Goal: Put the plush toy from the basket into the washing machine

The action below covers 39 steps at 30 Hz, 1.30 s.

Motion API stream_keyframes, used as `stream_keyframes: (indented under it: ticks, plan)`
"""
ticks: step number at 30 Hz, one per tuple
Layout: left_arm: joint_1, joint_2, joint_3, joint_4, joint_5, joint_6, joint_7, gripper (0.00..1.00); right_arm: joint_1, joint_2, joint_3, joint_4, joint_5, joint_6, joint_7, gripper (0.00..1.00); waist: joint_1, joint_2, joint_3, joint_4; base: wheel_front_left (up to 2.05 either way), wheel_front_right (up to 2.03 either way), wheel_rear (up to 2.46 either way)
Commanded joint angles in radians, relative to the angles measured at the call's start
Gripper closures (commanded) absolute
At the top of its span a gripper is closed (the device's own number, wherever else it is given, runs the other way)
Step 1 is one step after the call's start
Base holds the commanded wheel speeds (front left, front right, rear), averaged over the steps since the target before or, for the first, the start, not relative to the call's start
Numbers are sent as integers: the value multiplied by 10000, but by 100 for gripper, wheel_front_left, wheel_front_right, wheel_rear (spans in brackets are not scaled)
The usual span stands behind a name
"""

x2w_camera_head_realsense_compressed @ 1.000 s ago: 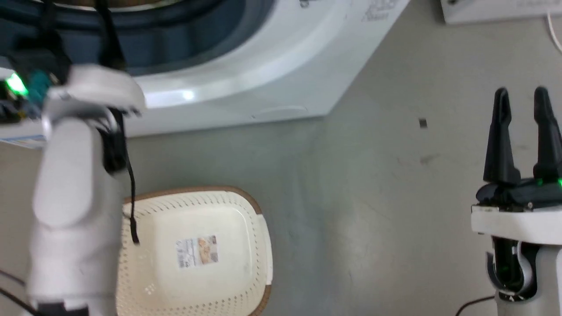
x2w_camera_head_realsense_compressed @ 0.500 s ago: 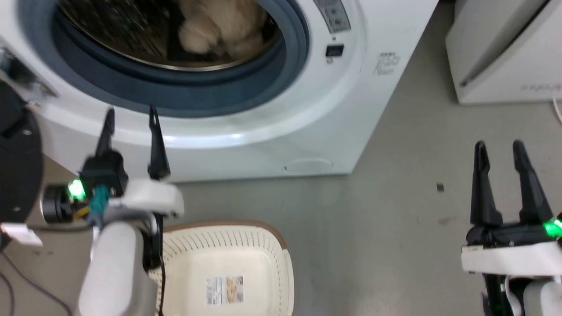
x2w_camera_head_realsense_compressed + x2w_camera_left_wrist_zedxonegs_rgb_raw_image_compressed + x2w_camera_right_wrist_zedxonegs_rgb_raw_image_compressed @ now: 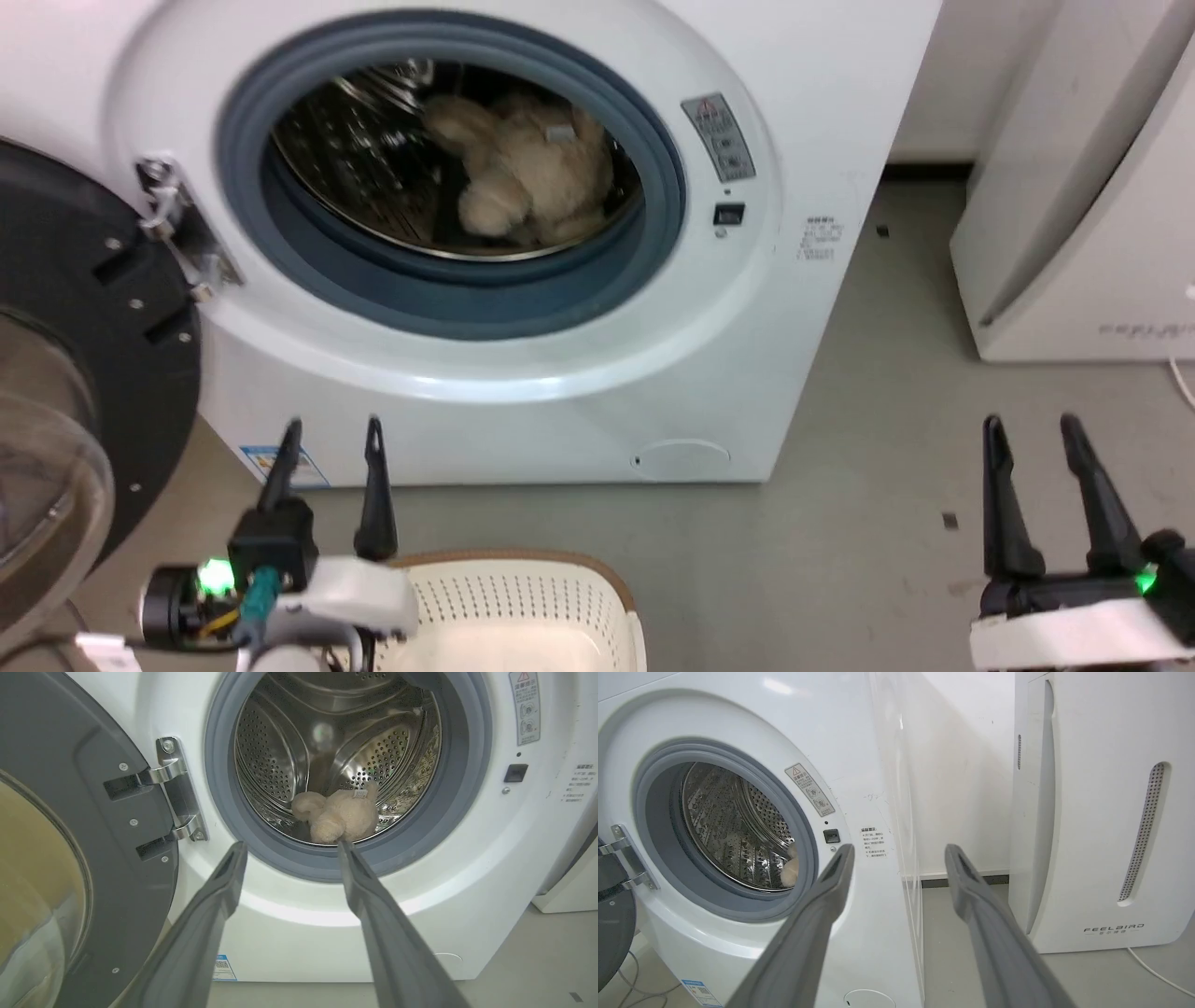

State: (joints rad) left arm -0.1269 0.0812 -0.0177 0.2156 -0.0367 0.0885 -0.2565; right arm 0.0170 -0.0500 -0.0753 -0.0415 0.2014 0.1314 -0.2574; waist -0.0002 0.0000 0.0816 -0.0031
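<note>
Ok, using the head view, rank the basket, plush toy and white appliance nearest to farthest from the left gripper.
1. basket: on the floor beside the left gripper.
2. plush toy: ahead, inside the washing machine.
3. white appliance: far right.

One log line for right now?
plush toy: inside washing machine | door: open | left gripper: open, empty | right gripper: open, empty

The head view's lower edge cuts off the basket [image 3: 541, 597], its left edge the open door [image 3: 93, 308]. From the right wrist, the grey ring [image 3: 651, 826] hides most of the plush toy [image 3: 789, 873]. The warning label [image 3: 717, 138] is unreadably small.
</note>
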Motion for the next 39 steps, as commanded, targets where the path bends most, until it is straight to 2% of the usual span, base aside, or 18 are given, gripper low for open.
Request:
stream_keyframes:
  ticks: [1, 9, 10, 39]
  plan:
    - [214, -14, -5, -64, 60, -24, -53, 0, 202, -2, 26, 59, -90, -7, -44, 0, 2, 0, -284, 120, 0, 0, 0]
    - [753, -88, -84, 5, 58, -92, -53, 0, 536, -2, 78, 177, -167, -7, -44, 0, 2, 0, -631, 161, 0, 0, 0]
    - [665, -65, -57, 17, 25, -75, 4, 100, 407, 0, 73, 140, -83, 0, 2, 100, 2, 0, -632, 160, 0, 0, 0]
    - [791, -116, 0, -446, 97, -254, 553, 100, 282, -1, 218, 196, -495, -2, 553, 100, 2, 0, -676, 132, 0, 0, 0]
